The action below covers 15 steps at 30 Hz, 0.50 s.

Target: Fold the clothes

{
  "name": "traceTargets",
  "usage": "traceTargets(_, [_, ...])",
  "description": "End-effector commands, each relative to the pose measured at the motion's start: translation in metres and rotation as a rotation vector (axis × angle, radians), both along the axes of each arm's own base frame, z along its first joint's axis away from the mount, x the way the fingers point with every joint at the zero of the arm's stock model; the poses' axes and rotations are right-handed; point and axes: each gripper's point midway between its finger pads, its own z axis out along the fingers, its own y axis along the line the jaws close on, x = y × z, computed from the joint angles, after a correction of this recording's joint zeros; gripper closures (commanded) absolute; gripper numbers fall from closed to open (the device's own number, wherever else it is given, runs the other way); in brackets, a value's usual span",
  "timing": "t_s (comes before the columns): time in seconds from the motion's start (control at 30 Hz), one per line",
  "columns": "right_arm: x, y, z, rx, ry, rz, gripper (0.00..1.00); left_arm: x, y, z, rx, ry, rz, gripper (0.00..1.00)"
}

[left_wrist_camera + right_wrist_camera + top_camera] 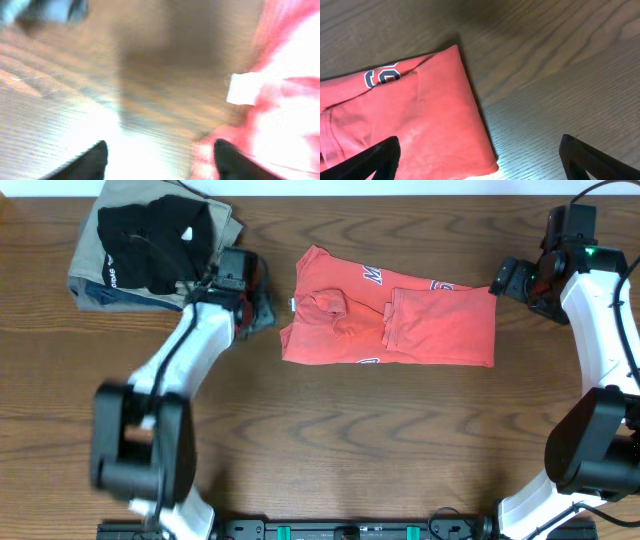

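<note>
The red-orange T-shirt (pixel 400 320) lay partly folded in the middle of the table (pixel 330 450), with a gripper at each end.
At far left a black garment (pixel 155 235) sat on a khaki one (pixel 95 275). Next to them the left gripper (pixel 260 310) was by the shirt's collar end, its fingers apart over bare wood in a blurred view. The right gripper (pixel 510 280) stood wide open at the far corner, holding nothing.

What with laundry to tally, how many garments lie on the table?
4: the red T-shirt mid-table; a black garment at the far-left corner, lying on a khaki garment, with a blue one under it. More may hide beneath.
</note>
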Motion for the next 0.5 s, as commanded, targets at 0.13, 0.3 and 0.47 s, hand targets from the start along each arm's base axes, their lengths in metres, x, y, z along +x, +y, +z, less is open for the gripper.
traceTargets(0.13, [-0.002,-0.003,-0.002,-0.003,0.005,-0.023,0.01,-0.023,-0.093,0.065,-0.146,-0.134,-0.276,0.65])
traceTargets(0.3, [-0.002,-0.003,-0.002,-0.003,0.005,-0.023,0.01,-0.027,-0.134,0.045,-0.142,-0.127,-0.37,0.66])
traceTargets(0.47, [-0.002,-0.003,-0.002,-0.003,0.005,-0.023,0.01,-0.016,-0.156,0.014,-0.148,-0.125,-0.396,0.71])
